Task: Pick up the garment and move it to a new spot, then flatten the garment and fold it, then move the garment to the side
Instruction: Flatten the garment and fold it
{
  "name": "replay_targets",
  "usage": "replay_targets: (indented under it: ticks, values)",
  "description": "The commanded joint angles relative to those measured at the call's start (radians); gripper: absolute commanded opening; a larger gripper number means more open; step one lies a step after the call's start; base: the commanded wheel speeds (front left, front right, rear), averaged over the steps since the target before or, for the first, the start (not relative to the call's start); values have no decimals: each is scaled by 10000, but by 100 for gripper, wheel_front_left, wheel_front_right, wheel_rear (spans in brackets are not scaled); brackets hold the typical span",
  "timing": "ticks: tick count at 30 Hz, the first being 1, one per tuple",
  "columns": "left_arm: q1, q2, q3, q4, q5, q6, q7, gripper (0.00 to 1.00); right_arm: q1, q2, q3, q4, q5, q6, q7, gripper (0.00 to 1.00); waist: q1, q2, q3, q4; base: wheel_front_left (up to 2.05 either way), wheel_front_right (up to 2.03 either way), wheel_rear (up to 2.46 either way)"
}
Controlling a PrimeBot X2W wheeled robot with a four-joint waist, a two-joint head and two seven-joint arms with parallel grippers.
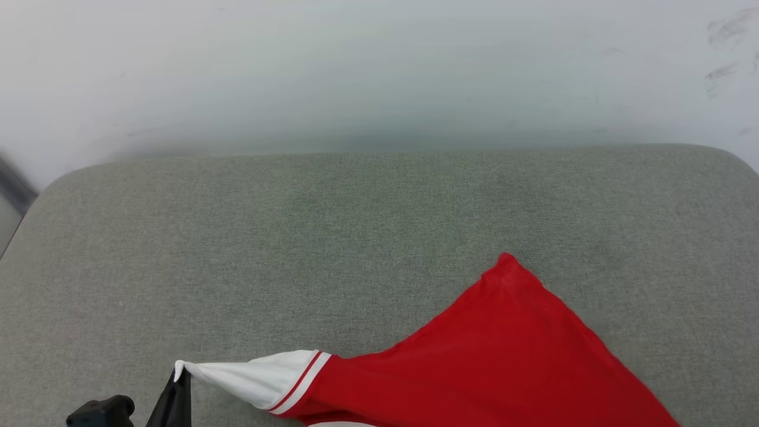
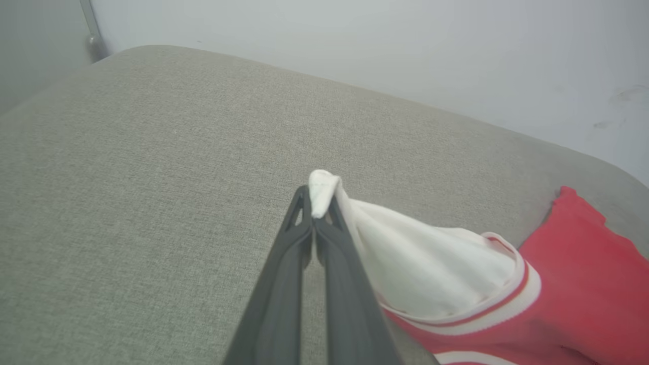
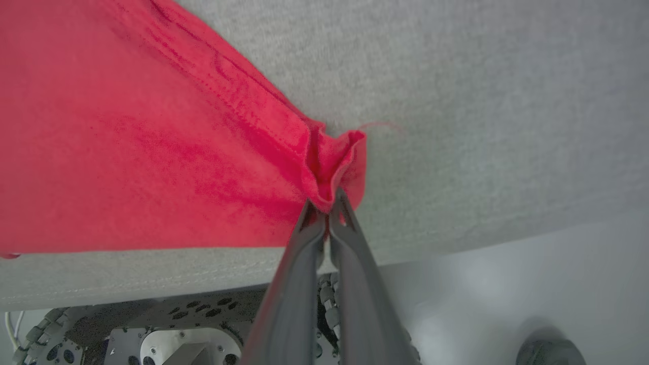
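Observation:
The garment (image 1: 480,356) is a red jersey with a white, red-striped sleeve, stretched across the near right part of a grey cushioned surface (image 1: 296,237). My left gripper (image 1: 178,376) is shut on the tip of the white sleeve (image 2: 431,263), seen at the head view's bottom left. In the left wrist view the left gripper (image 2: 317,205) pinches that white tip. In the right wrist view my right gripper (image 3: 327,208) is shut on a bunched red corner of the garment (image 3: 152,142) near the surface's edge.
A pale wall (image 1: 379,71) rises behind the grey surface. Below the surface's near edge, the right wrist view shows the robot's wheeled base (image 3: 152,329) and a pale floor (image 3: 507,284). A dark rounded object (image 3: 550,352) sits on the floor.

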Motion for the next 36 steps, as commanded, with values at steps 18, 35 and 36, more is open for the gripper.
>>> replay_targets:
  ticks: [18, 35, 36]
  values:
    - [-584, 17, -387, -256, 113, -135, 112, 0, -674, 1232, 618, -471, 115, -5, -6140, 100, 3, -1, 525, 188, 0, 0, 0]
    - [-2517, -332, -1045, -521, 575, -560, -326, 0, -7047, -1414, 4969, 2185, 1276, -5, -473, 100, 3, -1, 2764, 1148, 0, 0, 0]
    - [-2612, -366, -1077, -515, 586, -597, -372, 0, -7238, -1517, 5161, 2208, 1286, -5, -229, 100, 3, -1, 2860, 1204, 0, 0, 0]
